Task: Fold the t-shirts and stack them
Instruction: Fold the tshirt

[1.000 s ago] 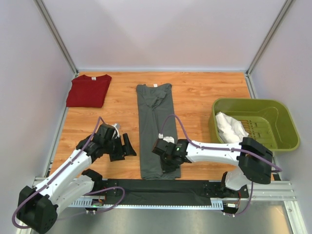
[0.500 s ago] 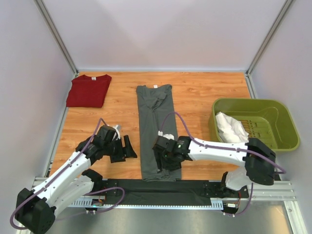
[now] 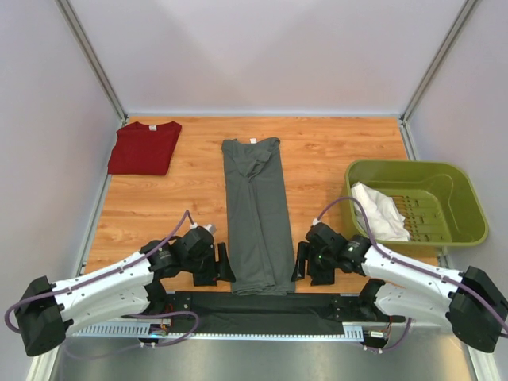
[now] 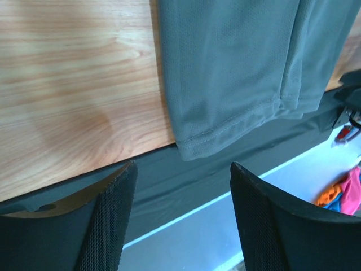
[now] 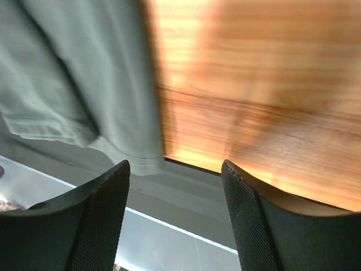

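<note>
Matt grey fine-knit cloth tee, smooth wood-grain table, olive plastic basket

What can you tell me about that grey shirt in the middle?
The grey t-shirt is folded lengthwise into a narrow strip of knit fabric, lying flat on the wooden table, collar with white label at the far end. Its stitched near hem overlaps a black mat. The left gripper and right gripper, both open, flank that hem without touching.
</note>
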